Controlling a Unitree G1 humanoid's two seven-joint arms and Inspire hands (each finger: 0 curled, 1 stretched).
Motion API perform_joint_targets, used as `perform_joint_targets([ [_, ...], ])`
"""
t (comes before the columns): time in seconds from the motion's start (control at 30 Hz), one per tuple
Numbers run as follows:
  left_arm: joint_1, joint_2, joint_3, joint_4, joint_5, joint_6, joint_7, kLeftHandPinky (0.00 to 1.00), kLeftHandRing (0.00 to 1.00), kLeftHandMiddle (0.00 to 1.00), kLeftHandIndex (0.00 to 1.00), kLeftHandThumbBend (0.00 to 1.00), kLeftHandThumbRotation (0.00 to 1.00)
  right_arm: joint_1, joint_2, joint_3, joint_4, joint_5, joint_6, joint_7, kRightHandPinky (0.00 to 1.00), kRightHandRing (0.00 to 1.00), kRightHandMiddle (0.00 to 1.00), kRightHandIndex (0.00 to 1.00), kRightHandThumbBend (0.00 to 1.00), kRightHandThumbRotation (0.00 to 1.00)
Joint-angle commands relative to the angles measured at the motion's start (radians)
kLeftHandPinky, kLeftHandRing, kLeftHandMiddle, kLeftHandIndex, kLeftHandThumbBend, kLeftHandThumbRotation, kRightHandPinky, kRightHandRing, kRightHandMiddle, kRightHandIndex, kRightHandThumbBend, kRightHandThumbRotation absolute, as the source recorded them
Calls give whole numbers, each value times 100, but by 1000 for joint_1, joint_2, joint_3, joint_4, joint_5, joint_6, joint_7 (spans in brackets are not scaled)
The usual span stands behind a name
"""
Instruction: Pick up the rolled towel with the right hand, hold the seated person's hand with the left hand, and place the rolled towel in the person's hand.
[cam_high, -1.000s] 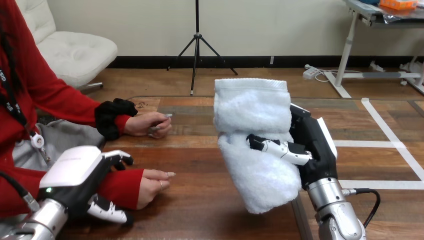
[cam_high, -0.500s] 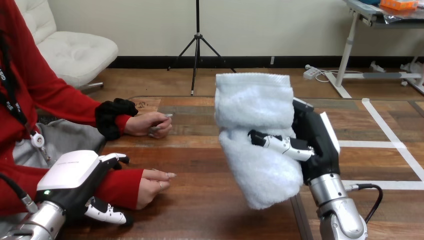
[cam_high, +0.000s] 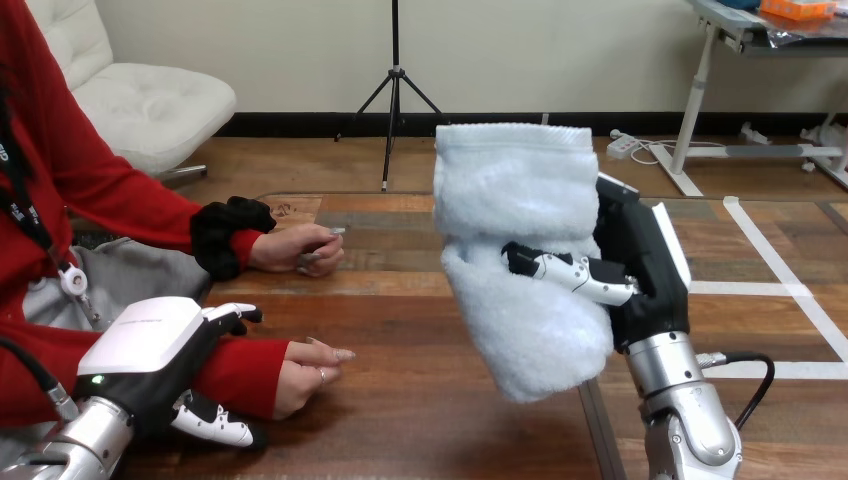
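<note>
the right hand (cam_high: 640, 270) grips the rolled towel (cam_high: 510, 200) aloft for handover while the left hand (cam_high: 150, 350) rests open over the person's wrist (cam_high: 245, 370) to steady it.

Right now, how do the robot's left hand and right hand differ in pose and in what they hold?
The left hand sits low at the near edge of the table, white back up; the right hand is raised, upright. The left hand rests open over the person's wrist in its red sleeve; the right hand grips the rolled towel, thumb across its front. Only the right hand is shut on something.
</note>
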Motion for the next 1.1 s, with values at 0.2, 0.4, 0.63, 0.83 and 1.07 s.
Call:
perform_joint_targets([
  [0.2,-51,5,-25,62,9,-2,12,67,73,78,82,100,21,-5,13,5,-126,38,29,2,33,37,43,43,81,0],
  [0.4,-54,0,-26,60,4,11,-1,66,73,78,81,100,18,4,14,9,-152,44,39,4,32,36,42,42,80,0],
  [0.63,-56,-7,-31,55,2,21,4,64,69,74,76,100,11,13,13,14,-181,44,53,-3,32,36,42,42,79,0],
  [0.83,-57,-11,-33,49,-2,27,5,59,62,66,70,100,5,24,14,20,-208,39,69,-12,32,35,42,42,79,0],
  [1.07,-61,-20,-36,54,-1,23,25,51,53,57,61,99,1,28,12,25,-227,46,89,-10,32,35,42,41,79,0],
])
